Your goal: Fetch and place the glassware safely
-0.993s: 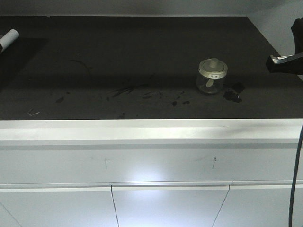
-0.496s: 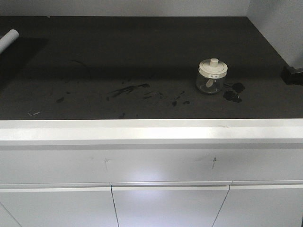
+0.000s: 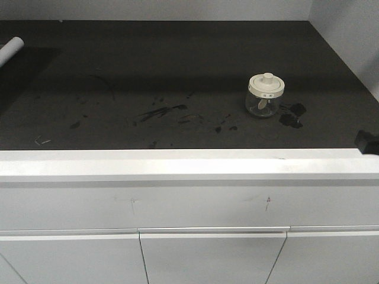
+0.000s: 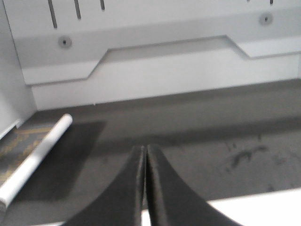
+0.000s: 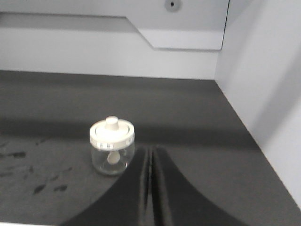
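We are finding the glass jar (image 3: 265, 94) standing upright on the dark worktop (image 3: 177, 65), right of centre in the front view, with its cream lid (image 3: 266, 84) seated and the knob on top. In the right wrist view the jar is sitting left of centre, beyond and to the left of the right gripper (image 5: 151, 153), whose fingers are pressed together and holding nothing. The left gripper (image 4: 144, 149) is likewise showing its fingers shut on nothing, near a white tube (image 4: 35, 160) lying at the lower left of that view, well apart from the jar. We are judging the step in hand to be the approach for the fetch. To do it well, the right fingers are needing to open wider than the jar body before closing in, the gripper is needing to line up leftward onto the jar, and the grasp is best taken on the glass wall below the lid, since the lid may lift off. Dark smears (image 3: 160, 111) are marking the worktop near the jar; whether they are wet we cannot tell, so we are advising a slow, level approach and a gentle squeeze.
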Robot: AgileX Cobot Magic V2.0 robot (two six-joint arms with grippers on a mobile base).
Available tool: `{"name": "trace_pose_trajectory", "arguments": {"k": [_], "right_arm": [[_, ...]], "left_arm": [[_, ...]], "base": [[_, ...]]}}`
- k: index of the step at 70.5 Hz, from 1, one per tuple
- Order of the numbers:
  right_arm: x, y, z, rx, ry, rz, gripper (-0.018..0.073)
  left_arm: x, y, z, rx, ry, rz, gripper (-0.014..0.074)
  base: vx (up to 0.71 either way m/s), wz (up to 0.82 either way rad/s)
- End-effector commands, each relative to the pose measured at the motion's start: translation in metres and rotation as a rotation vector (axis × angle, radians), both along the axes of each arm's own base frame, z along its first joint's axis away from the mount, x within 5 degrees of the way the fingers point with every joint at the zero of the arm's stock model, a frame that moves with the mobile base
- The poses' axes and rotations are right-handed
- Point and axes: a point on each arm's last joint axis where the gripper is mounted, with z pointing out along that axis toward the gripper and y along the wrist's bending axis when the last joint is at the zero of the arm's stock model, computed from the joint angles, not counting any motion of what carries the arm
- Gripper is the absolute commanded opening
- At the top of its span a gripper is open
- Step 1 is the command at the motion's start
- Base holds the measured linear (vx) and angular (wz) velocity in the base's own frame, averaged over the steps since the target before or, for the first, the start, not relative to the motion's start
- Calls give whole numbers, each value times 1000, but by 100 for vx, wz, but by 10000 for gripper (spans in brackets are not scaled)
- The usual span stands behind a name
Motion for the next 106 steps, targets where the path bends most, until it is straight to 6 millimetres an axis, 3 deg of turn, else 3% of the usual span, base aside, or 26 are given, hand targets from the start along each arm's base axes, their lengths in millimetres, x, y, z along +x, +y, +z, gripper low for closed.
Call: {"name": "trace_pose_trajectory", "arguments": {"k": [1, 25, 59, 72, 87, 106], "right_arm": [[-2, 0, 14, -2, -102, 6, -1], [-2, 0, 14, -2, -103, 6, -1], [-2, 0, 16, -1, -117, 8, 1], [-2, 10, 19, 4, -153, 62, 37], [16, 26, 12, 10, -189, 146, 185], [70, 35, 0, 14, -137, 161, 522]], "left_arm": [[-12, 0, 1, -7, -39, -5, -7], [-49, 2, -37, -9, 56, 2, -7], [-54, 3, -42, -12, 78, 2, -7], [-54, 3, -42, -12, 78, 2, -7], [-54, 3, -42, -12, 78, 2, -7], [-54, 3, -42, -12, 78, 2, -7]], "base": [[0, 0], [0, 0], [0, 0], [0, 0], [0, 0], [0, 0]]}}
